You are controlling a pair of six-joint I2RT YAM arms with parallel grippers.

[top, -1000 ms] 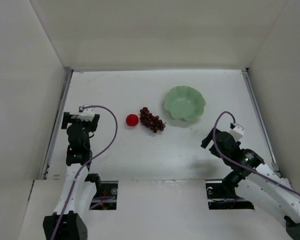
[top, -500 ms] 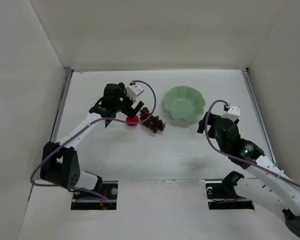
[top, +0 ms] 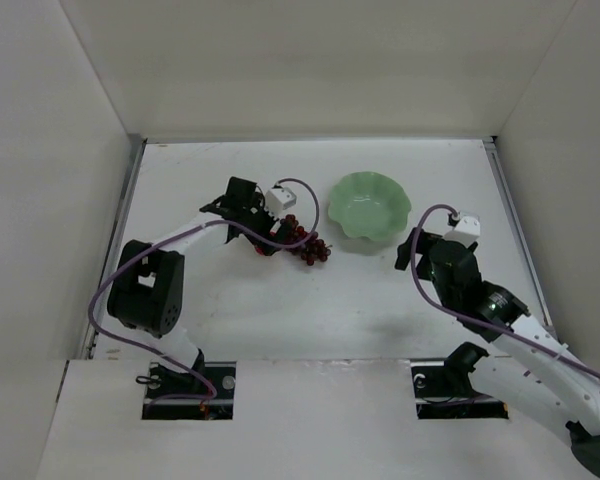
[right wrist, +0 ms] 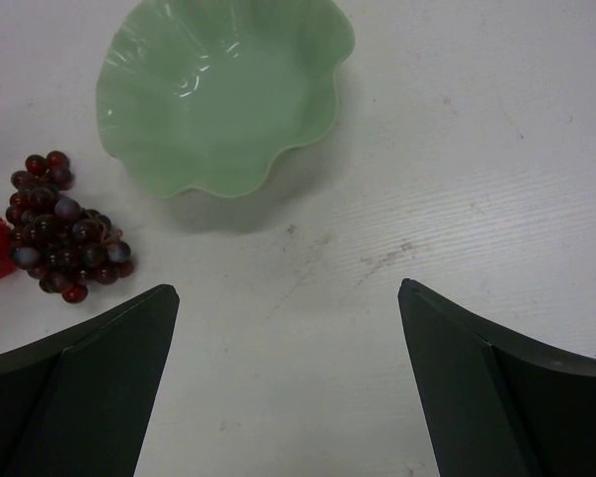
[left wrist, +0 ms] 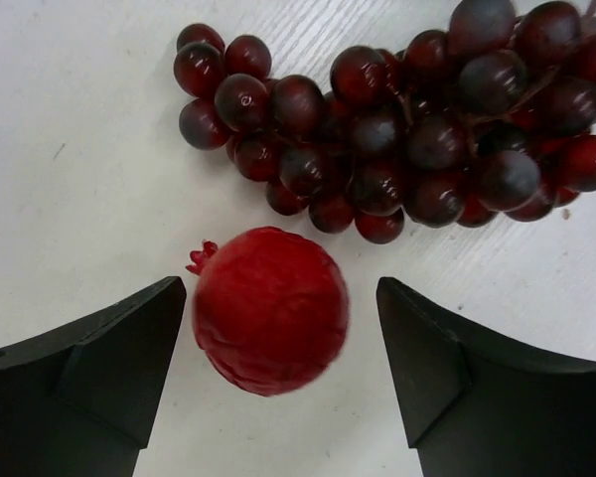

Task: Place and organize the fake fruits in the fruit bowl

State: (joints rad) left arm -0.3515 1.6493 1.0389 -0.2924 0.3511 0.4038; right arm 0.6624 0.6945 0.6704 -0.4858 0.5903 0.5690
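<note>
Left arm outstretched; left pincer (left wrist: pixel 280 298) open astride round bright-red fake fruit (left wrist: pixel 268 328), perhaps touching one finger; dark-maroon grape bunch (left wrist: pixel 407 129) just beyond.

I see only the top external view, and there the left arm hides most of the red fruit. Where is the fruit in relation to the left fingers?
Observer: In the left wrist view the red fruit lies on the table between the open fingers of the left gripper. One finger is very near it and the other stands apart.
Operator: Do the grapes get in the way?
Observer: The grape bunch lies just beyond the fruit, outside the fingers. I cannot tell whether the nearest grapes touch it.
Operator: Does the right gripper hold anything?
Observer: No. The right wrist view shows the right gripper open, with only bare table between its fingers.
</note>
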